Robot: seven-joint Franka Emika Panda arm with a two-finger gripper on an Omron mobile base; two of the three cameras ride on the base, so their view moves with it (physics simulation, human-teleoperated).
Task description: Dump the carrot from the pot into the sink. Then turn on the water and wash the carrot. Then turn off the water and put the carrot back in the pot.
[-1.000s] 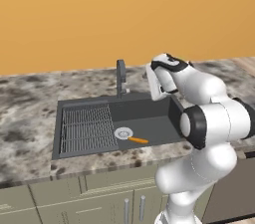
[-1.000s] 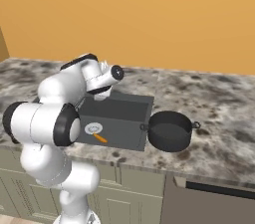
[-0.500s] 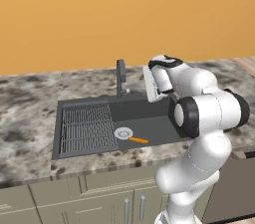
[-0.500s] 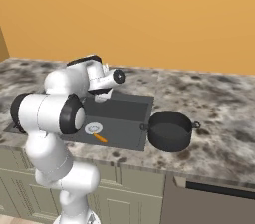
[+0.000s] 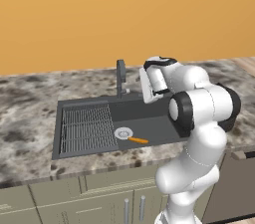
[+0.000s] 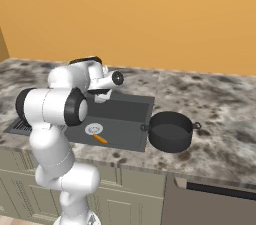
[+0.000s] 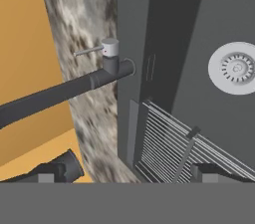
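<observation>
Faucet (image 7: 74, 86) crosses ahead; sink (image 7: 219, 14) floor lies open.

Marble counter (image 6: 220, 119) — pot (image 6: 170, 132) beside sink (image 6: 125, 124)

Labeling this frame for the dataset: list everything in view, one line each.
carrot: one, orange, lying on the sink floor beside the drain
drain: one, silver, sink floor
sink: one, dark grey, set in the counter
rack: one, grey wire, left half of sink
tap: one, dark grey, behind the sink
pot: one, black, on the counter right of the sink
counter: one, mottled grey stone
wall: orange
pincer: one, open, near the tap
</observation>
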